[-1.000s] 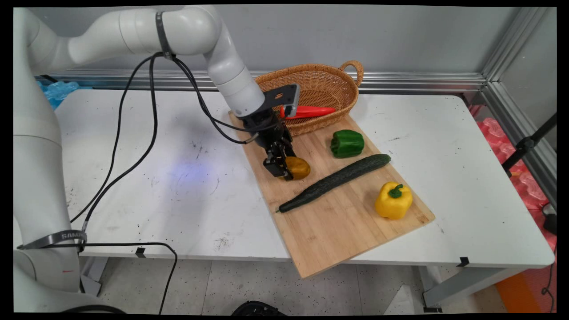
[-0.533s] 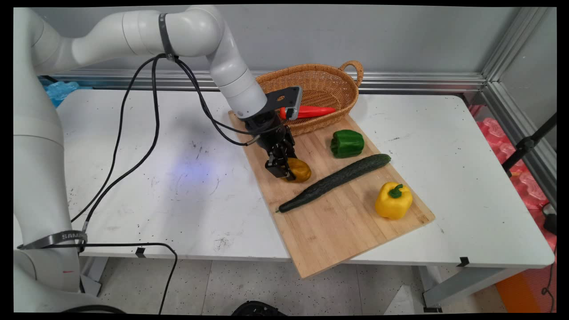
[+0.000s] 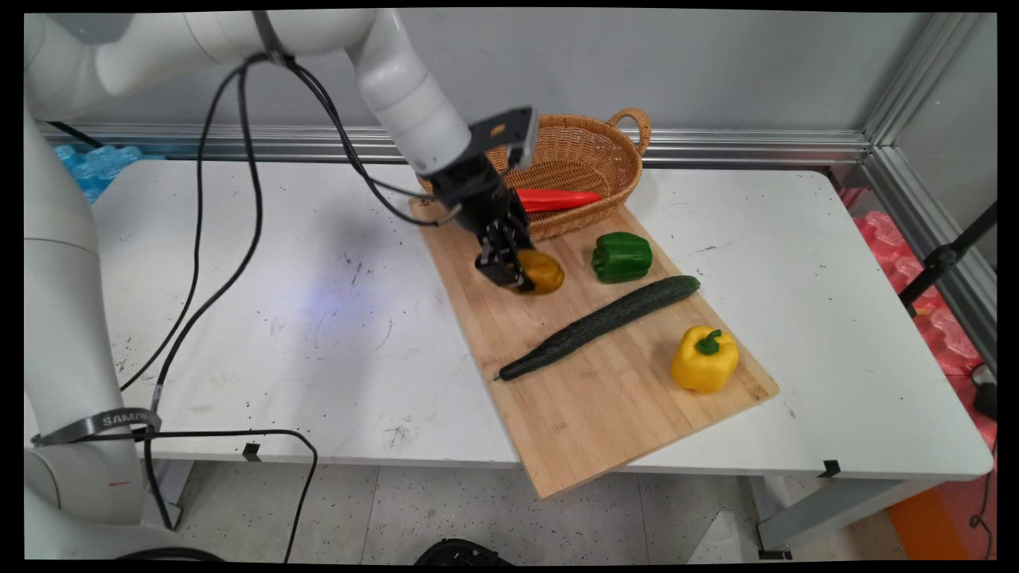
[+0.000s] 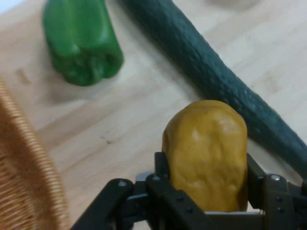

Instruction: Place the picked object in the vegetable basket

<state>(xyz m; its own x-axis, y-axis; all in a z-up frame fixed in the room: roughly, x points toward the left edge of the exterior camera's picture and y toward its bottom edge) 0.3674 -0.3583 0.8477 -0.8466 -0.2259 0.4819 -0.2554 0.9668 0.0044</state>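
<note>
Potato (image 3: 542,271) (image 4: 207,154) sits clamped between the fingers of the gripper (image 3: 509,273) (image 4: 204,184), clear above the board (image 3: 605,382), long axis across the fingers, with the basket (image 3: 589,151) just behind it.

Only one piece of lettering can be made out. In the main view, a grey strap (image 3: 95,422) wraps the lower part of the white arm at the left, holding a black cable (image 3: 231,434) against it. Pale capital letters on the strap begin with "SAM"; the letters after that are too small and too curved round the arm to read with any certainty. In the hand view, no text, label, number or sign can be read.
</note>
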